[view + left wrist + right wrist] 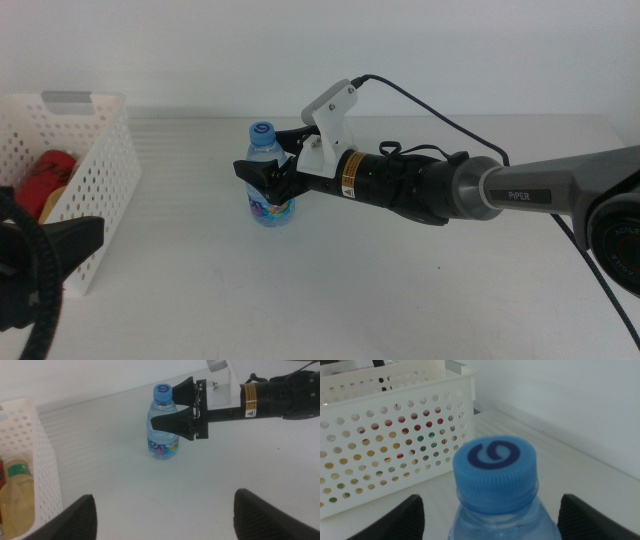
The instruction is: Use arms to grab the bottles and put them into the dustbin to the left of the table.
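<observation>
The right gripper (272,176) is reaching in from the right, its jaws standing apart on either side of the water bottle (268,178), which is standing upright mid-table (400,290). The left gripper (162,510) is waiting high at the near left, jaws wide apart. The tea bottle (17,497) and red can (45,177) are lying in the dustbin (100,190) at the far left

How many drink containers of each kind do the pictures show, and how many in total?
Water bottle: 1, on the table
Tea bottle: 1, in the dustbin
Red can: 1, in the dustbin
Total: 3
</observation>
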Robot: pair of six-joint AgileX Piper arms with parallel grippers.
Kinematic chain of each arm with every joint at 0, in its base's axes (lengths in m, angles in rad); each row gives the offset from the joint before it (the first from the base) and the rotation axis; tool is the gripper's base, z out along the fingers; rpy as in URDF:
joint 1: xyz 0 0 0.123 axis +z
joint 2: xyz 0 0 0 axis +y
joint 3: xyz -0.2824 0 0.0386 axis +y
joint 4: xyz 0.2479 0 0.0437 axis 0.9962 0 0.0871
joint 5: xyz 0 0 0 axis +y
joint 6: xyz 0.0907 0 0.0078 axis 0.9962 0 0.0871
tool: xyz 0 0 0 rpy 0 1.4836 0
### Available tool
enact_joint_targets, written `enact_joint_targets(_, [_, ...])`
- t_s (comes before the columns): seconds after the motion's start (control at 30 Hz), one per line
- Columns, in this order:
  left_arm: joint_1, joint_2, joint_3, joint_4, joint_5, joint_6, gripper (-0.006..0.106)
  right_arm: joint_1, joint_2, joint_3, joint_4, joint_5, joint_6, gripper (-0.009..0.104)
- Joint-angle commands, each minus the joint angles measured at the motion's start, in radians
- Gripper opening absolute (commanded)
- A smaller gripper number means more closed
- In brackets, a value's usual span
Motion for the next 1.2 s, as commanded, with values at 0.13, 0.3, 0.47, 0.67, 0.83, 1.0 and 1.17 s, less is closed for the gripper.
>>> enact_joint_targets(0.13, [-0.003, 0.003, -0.026, -0.015, -0.067, -0.015, 0.090, -0.003, -0.089, -0.012, 0.008, -0.069, 0.017, 0.075])
enact_joint_targets(0.3, [-0.003, 0.003, -0.026, -0.015, -0.067, -0.015, 0.090, -0.003, -0.177, 0.114, 0.066, -0.065, -0.049, 0.075])
enact_joint_targets(0.47, [-0.003, 0.003, -0.026, -0.015, -0.067, -0.015, 0.090, -0.003, -0.304, 0.274, 0.155, -0.065, -0.158, 0.075])
enact_joint_targets(0.67, [-0.003, 0.003, -0.026, -0.015, -0.067, -0.015, 0.090, -0.003, -0.462, 0.457, 0.211, -0.065, -0.203, 0.075])
enact_joint_targets(0.83, [-0.003, 0.003, -0.026, -0.015, -0.067, -0.015, 0.090, -0.003, -0.622, 0.601, 0.219, -0.054, -0.199, 0.075])
enact_joint_targets(1.0, [-0.003, 0.003, -0.026, -0.015, -0.067, -0.015, 0.090, -0.003, -0.813, 0.719, 0.331, 0.074, -0.203, 0.075])
enact_joint_targets(1.17, [-0.003, 0.003, -0.026, -0.015, -0.067, -0.015, 0.090, -0.003, -1.019, 0.791, 0.500, 0.306, -0.326, 0.075])
